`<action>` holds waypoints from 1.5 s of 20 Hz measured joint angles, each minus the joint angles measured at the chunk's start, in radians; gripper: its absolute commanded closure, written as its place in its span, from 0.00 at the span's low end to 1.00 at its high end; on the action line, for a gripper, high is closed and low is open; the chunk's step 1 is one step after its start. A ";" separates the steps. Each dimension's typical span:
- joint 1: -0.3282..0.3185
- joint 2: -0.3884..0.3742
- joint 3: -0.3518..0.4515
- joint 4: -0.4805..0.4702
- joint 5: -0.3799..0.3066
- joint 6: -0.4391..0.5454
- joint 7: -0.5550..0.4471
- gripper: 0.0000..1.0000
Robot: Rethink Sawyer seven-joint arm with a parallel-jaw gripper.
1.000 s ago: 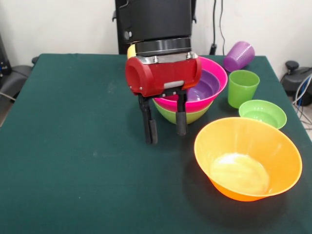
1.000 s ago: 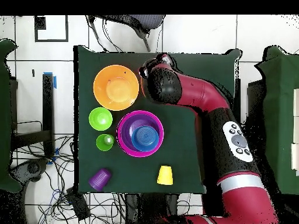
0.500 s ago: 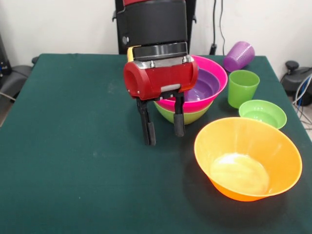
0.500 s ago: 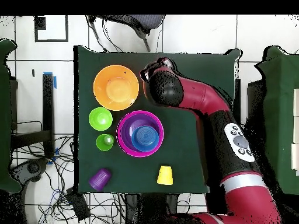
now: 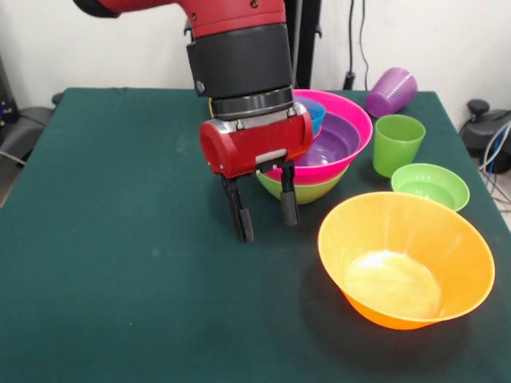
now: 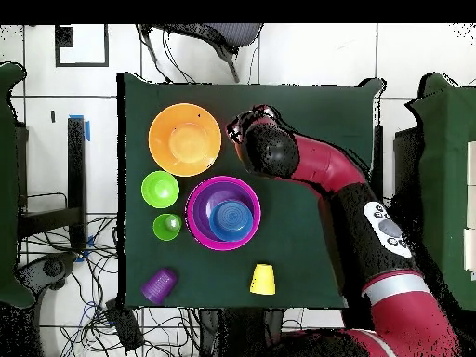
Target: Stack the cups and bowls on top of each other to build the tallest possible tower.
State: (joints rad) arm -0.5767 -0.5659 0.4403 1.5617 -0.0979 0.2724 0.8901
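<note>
While the gripper (image 5: 262, 215) hangs with jaws apart and empty over the green counter (image 5: 120, 239), the tower (image 5: 319, 155) stands upright just behind it: green base, pink, purple, blue nested. Right of it: upright green cup (image 5: 398, 144), purple cup (image 5: 391, 92) on its side

No text, label or number is legible.
</note>
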 measured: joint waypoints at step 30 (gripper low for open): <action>-0.118 0.058 0.247 0.075 0.000 0.000 0.000 0.00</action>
State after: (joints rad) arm -0.6943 -0.5080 0.6870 1.6369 -0.0976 0.2724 0.8901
